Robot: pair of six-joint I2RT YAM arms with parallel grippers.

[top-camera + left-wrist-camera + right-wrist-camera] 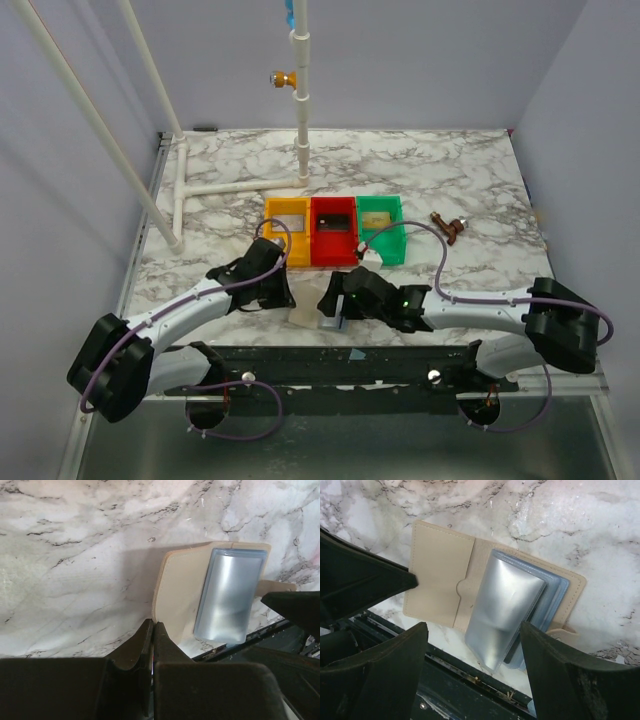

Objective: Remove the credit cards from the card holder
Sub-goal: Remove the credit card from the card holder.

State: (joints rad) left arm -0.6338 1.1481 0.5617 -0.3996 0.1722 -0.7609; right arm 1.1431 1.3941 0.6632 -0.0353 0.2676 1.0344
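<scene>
Right fingers [560, 675] straddle open card holder [440, 575]; left fingers [132, 652] pinch its edge.

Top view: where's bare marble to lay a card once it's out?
Free: marble behind the red tray and green tray, right of the white pipe; also right of the green tray, beyond the brown object. Crowded: the near edge, where the left fingers and right fingers are at the card holder.
</scene>
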